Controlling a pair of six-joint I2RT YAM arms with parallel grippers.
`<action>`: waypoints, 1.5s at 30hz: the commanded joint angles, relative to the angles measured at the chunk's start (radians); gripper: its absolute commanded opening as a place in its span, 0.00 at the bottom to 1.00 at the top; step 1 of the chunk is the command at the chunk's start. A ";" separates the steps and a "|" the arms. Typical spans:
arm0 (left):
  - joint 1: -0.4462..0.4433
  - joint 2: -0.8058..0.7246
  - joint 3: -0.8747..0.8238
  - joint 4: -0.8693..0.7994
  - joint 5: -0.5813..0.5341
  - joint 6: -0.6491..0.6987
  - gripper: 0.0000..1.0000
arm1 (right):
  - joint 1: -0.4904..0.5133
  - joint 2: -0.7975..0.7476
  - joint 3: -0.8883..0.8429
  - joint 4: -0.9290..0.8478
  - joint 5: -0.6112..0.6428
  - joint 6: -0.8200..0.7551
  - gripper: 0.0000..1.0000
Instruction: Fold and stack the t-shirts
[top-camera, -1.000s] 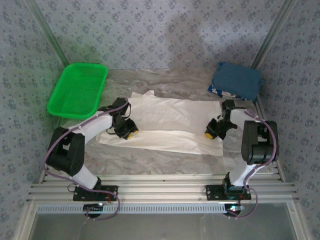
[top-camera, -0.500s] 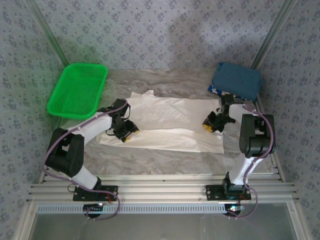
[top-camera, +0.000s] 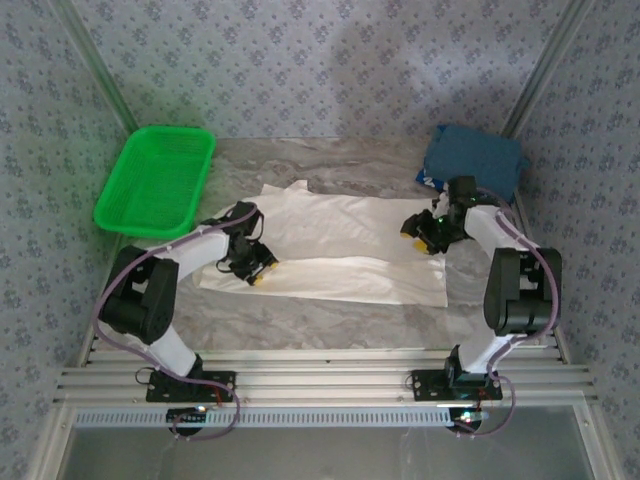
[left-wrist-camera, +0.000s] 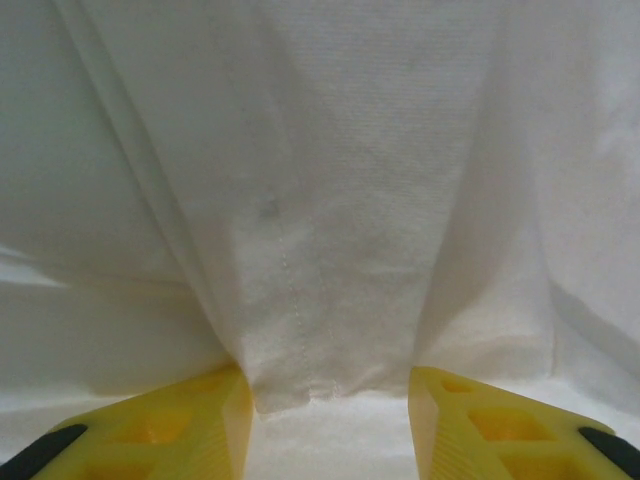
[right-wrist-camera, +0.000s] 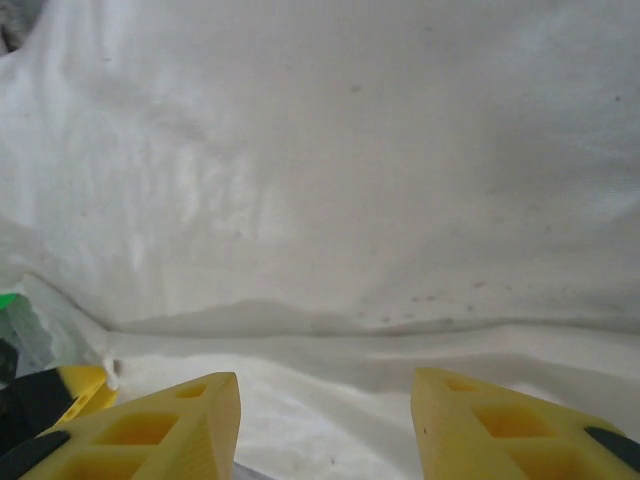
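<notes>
cream t-shirt lies folded lengthwise mid-table; dark blue t-shirt far right | left gripper and right gripper parted; we grasp nothing | risk: hem sits between left fingers; withdrawing may drag our fold open

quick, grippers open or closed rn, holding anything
left gripper: open, a fold of the white t-shirt sits between its jaws
right gripper: open above the white t-shirt, holding nothing
</notes>
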 joint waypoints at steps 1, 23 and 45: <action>0.001 0.011 0.026 0.000 -0.005 -0.024 0.42 | -0.005 -0.042 0.031 -0.082 -0.023 -0.045 0.52; 0.030 0.059 0.184 -0.049 -0.048 0.087 0.00 | -0.013 -0.163 0.070 -0.130 -0.080 -0.054 0.62; 0.021 0.505 0.779 -0.312 -0.015 0.506 0.00 | -0.009 -0.254 -0.054 -0.060 -0.139 -0.070 1.00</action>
